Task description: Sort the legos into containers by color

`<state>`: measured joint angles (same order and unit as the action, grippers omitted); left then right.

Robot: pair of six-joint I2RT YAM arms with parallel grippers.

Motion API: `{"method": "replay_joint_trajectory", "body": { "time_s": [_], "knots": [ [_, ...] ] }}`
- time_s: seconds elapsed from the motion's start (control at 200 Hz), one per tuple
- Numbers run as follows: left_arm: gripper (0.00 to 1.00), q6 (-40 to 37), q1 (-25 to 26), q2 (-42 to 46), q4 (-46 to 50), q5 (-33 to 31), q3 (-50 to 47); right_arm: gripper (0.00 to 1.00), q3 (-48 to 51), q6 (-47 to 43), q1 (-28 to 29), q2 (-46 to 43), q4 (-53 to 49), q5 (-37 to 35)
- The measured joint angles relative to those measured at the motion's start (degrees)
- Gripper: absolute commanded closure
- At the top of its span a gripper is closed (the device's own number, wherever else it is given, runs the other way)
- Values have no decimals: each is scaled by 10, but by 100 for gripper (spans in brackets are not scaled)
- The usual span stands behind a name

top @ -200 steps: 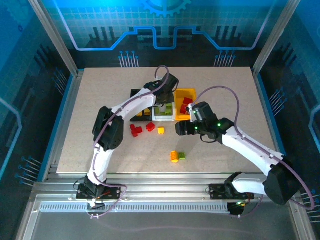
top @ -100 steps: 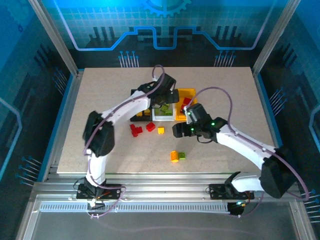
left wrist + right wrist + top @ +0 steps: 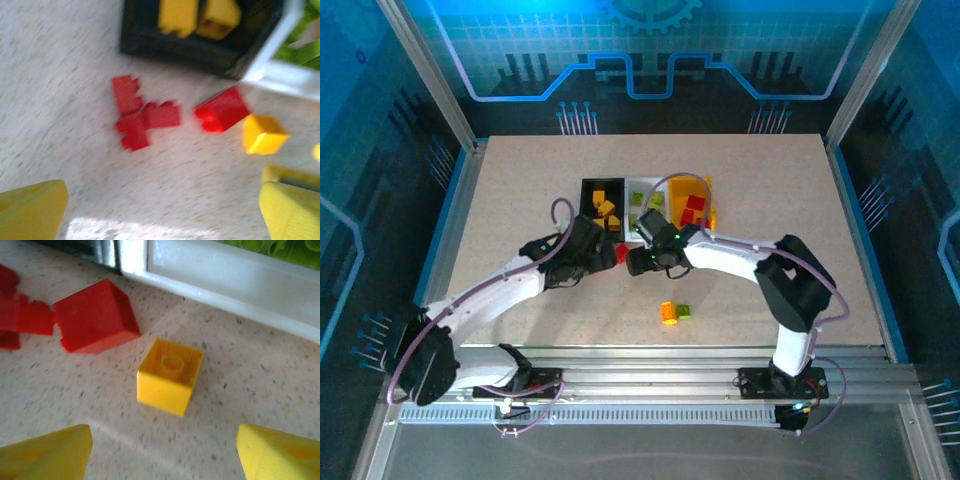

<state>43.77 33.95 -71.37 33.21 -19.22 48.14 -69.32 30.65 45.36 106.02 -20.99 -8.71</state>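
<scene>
hovering low over the speckled beige tabletop [image 3: 770, 180], the left gripper [image 3: 160, 220] holds its yellow jaws wide apart and empty. ahead lie a cluster of flat red bricks [image 3: 140, 117], one red block [image 3: 221, 110] and one small yellow-orange brick [image 3: 262, 134], all just beside the black plastic bin [image 3: 175, 47], where two yellow-orange pieces [image 3: 177, 15] show. the right gripper [image 3: 160, 460], jaws likewise wide and empty, faces that small brick beside the white bin [image 3: 225, 275] of green bricks [image 3: 280, 247]. the yellow bin [image 3: 688, 182] holds red bricks [image 3: 692, 208]. one orange brick [image 3: 668, 313] and one green brick [image 3: 684, 312] touch, nearer the arms. blue-lit panels [image 3: 640, 50] enclose the table.
</scene>
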Motion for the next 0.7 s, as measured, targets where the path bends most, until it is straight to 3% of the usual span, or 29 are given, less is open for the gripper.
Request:
{"method": "replay_joint_trajectory", "body": {
  "time_s": [0.135,0.375,0.7],
  "knots": [
    [1,22,0,51,16,-10,-44,31,-31,7,0,49,-5,-20],
    [1,54,-18,120,33,-28,-86,57,-50,12,0,78,-14,-40],
    [1,59,-41,144,48,-38,-104,60,-54,-22,10,5,-21,-11]
  ]
}}
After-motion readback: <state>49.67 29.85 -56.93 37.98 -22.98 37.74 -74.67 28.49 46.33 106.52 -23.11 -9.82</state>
